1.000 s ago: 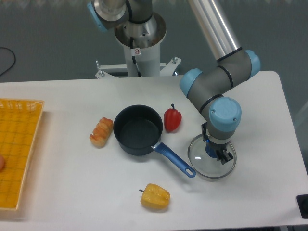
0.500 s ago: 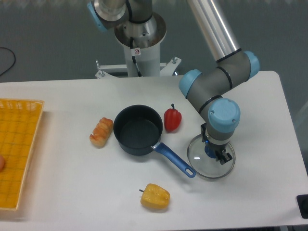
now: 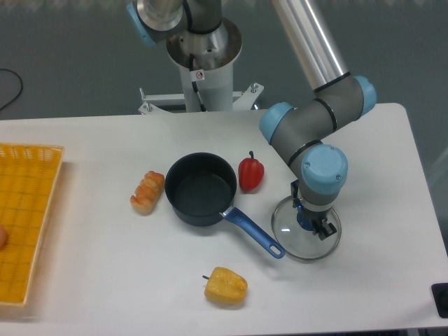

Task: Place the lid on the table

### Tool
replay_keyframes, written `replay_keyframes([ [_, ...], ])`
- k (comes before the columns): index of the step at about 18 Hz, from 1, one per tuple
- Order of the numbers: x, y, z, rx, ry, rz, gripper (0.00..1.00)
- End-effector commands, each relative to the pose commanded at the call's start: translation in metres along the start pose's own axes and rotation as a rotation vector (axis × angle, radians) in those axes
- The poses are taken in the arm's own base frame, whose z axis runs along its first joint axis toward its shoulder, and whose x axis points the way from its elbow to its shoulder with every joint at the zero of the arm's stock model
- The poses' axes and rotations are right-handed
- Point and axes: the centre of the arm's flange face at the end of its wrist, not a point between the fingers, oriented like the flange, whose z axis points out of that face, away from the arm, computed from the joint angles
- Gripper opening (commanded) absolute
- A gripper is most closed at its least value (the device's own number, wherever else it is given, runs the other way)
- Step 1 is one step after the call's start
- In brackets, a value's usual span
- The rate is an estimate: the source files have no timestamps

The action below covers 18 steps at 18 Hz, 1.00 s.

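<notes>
The lid [image 3: 288, 229], a clear glass disc with a thin metal rim, sits on or just above the white table [image 3: 105, 266], right of the pot's blue handle. My gripper [image 3: 310, 222] points straight down over its centre, and its fingers are opening around the blue knob, which the wrist mostly hides. I cannot tell whether the rim touches the tabletop. The dark pot [image 3: 201, 188] stands open and uncovered to the left.
A red pepper [image 3: 250, 173] stands just right of the pot, close to my arm. A bread roll [image 3: 147, 192] lies left of the pot, a yellow pepper [image 3: 225, 285] near the front edge. A yellow grid tray [image 3: 24, 217] occupies the far left.
The gripper and the lid have drifted a few pixels to the left and slightly down in the picture. Everything else has stayed put.
</notes>
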Motion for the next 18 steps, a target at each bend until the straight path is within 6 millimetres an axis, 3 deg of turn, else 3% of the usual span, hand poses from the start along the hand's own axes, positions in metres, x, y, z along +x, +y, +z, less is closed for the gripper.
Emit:
replay_keyframes([
  [8,0.001,-0.004,-0.002,-0.002,-0.002,0.000,0.89],
  [9,0.001,-0.003,-0.007,-0.001,-0.010,-0.002,0.98],
  [10,0.001,-0.004,-0.012,-0.001,-0.016,-0.002,1.00],
  [18,-0.001,-0.007,-0.058,-0.005,-0.095,0.011,1.00],
])
